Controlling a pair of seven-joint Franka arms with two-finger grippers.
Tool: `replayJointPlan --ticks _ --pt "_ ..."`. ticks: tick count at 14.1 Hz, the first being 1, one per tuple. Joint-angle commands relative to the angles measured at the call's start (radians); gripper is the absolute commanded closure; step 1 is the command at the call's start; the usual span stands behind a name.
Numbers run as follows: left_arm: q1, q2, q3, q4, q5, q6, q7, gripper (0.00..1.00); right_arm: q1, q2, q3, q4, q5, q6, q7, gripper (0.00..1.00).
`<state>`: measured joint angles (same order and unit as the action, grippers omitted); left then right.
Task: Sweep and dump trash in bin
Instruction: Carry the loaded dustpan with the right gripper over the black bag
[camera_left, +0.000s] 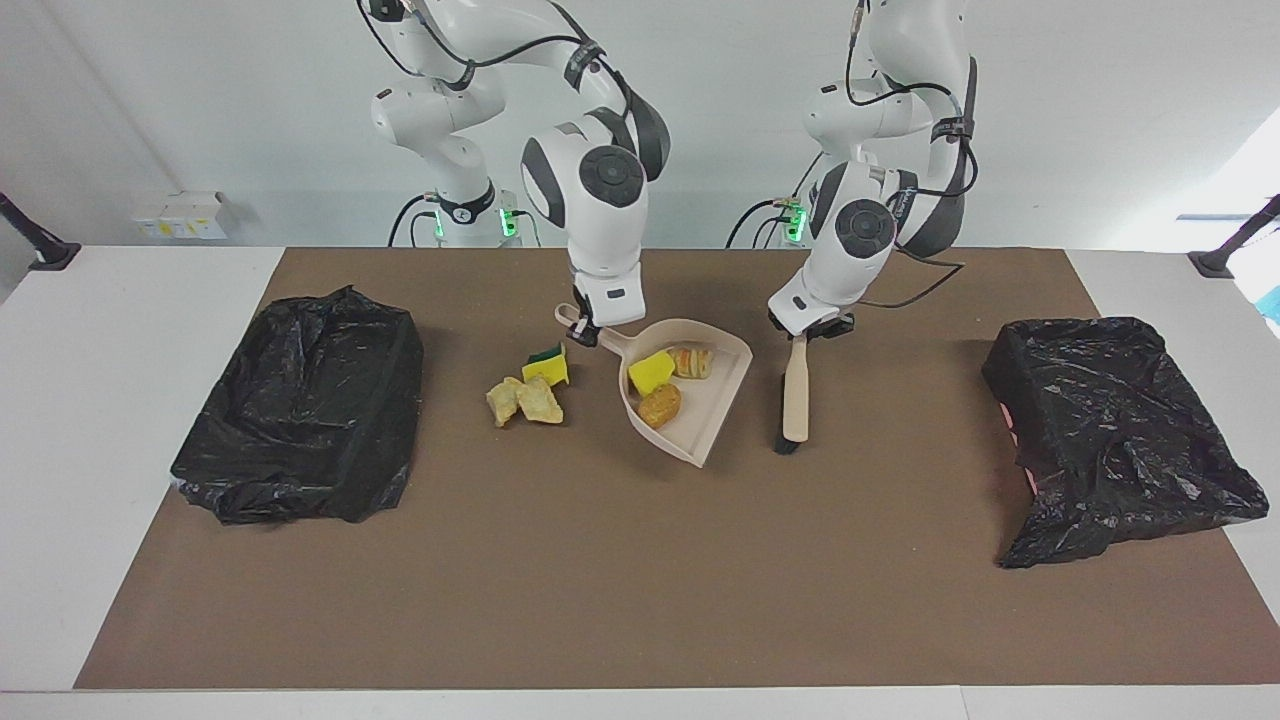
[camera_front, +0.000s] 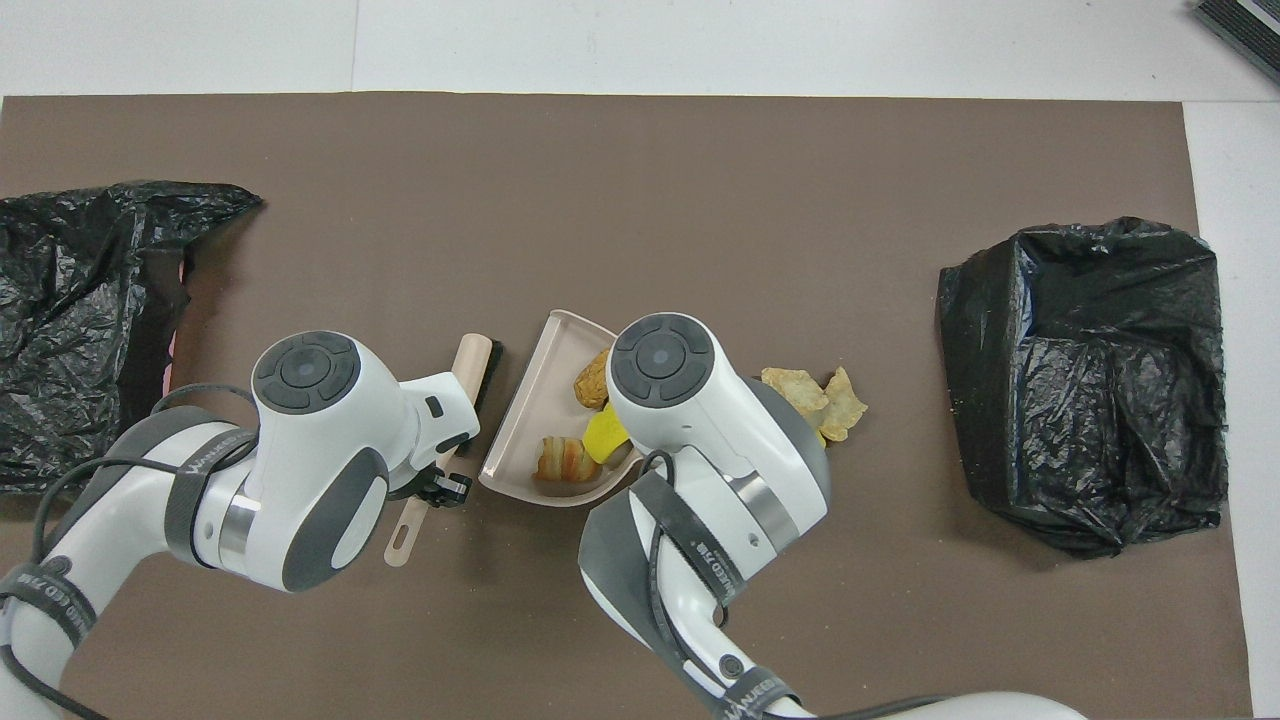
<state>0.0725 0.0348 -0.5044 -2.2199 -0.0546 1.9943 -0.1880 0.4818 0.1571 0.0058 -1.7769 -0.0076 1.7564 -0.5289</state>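
The beige dustpan (camera_left: 715, 420) is held up above the brown mat and holds a yellow sponge piece (camera_left: 650, 372), a striped lump (camera_left: 691, 361) and an orange-brown lump (camera_left: 659, 404). My right gripper (camera_left: 590, 328) is shut on the dustpan's handle. A green-backed sponge (camera_left: 546, 367) and two beige foam chunks (camera_left: 525, 400) lie on the mat beside the pan, toward the right arm's end. My left gripper (camera_left: 812, 328) is shut on the handle of the beige brush (camera_left: 796, 400), whose black bristles touch the mat beside the pan. In the overhead view the right arm hides the pan's handle.
A bin lined with a black bag (camera_left: 310, 405) stands at the right arm's end of the mat. A second black-bagged bin (camera_left: 1110, 430) lies tilted at the left arm's end. The brown mat (camera_left: 640, 580) covers most of the white table.
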Motion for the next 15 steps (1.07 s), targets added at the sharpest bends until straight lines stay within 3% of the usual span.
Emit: replayJointPlan --ticks 1,5,9,12,15 --pt "-0.054 -0.039 -0.005 -0.032 0.013 -0.002 -0.099 1.00 -0.066 -0.094 0.006 -0.016 -0.018 -0.066 -0.034 1.00" --pt "-0.187 -0.076 -0.006 -0.064 -0.002 0.008 -0.260 1.00 -0.190 -0.204 0.006 -0.016 -0.057 -0.149 -0.072 1.00" --pt "-0.298 -0.153 -0.006 -0.153 -0.137 0.052 -0.304 1.00 -0.362 -0.252 0.005 -0.016 -0.095 -0.222 -0.230 1.00" --pt "-0.358 -0.196 -0.006 -0.200 -0.195 0.093 -0.347 1.00 -0.538 -0.249 0.005 -0.021 -0.117 -0.203 -0.447 1.00" --pt "-0.414 -0.199 -0.006 -0.234 -0.202 0.210 -0.519 1.00 -0.718 -0.270 0.005 -0.076 -0.167 -0.089 -0.687 1.00"
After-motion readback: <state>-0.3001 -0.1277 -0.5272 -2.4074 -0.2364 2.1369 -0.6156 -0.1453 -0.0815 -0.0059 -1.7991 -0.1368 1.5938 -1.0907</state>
